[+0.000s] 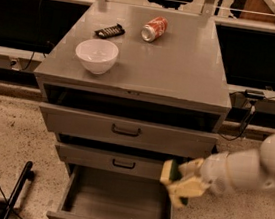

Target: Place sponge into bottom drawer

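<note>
The bottom drawer (115, 199) is pulled out at the foot of the grey cabinet, its plain grey interior bare. My gripper (178, 182) comes in from the right on a white arm and hangs over the drawer's right rim. It is shut on the sponge (168, 171), whose dark green top and pale yellow foam show at the gripper's left side, just below the middle drawer's front.
A white bowl (97, 54), a black bar (110, 30) and a red soda can (154, 28) sit on the cabinet top (182, 72). The two upper drawers (127, 130) have black handles. A black pole (15, 191) lies on the speckled floor at the left.
</note>
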Available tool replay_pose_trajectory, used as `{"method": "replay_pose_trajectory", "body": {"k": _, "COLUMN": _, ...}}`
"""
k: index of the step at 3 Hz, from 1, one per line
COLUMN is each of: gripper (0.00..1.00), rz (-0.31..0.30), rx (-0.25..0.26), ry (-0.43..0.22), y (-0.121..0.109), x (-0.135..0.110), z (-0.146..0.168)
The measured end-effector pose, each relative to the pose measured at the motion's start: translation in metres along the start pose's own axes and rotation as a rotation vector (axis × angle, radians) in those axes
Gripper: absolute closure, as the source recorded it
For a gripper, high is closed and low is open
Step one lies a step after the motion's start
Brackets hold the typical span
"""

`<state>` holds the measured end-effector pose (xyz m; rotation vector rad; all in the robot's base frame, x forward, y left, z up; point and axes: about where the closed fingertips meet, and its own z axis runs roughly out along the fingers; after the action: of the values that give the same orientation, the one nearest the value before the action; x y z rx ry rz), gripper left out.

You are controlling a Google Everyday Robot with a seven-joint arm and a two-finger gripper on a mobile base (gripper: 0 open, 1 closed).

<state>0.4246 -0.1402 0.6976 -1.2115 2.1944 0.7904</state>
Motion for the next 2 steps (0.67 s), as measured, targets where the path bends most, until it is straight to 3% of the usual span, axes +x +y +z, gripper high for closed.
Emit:
{"method": "replay_pose_trajectory", "body": {"k": 1, "gripper": 1.00, "rz": -0.019, "rx": -0.052, "ry": -0.029, "y": -0.0146, "x": 0.0824, "z": 0.0977}}
{"method": "replay_pose_trajectory", "body": {"k": 2, "gripper": 1.00, "rz": -0.004, "rx": -0.064, "ry": -0.034, "y": -0.0133, "x": 0.0826, "z": 0.1004}}
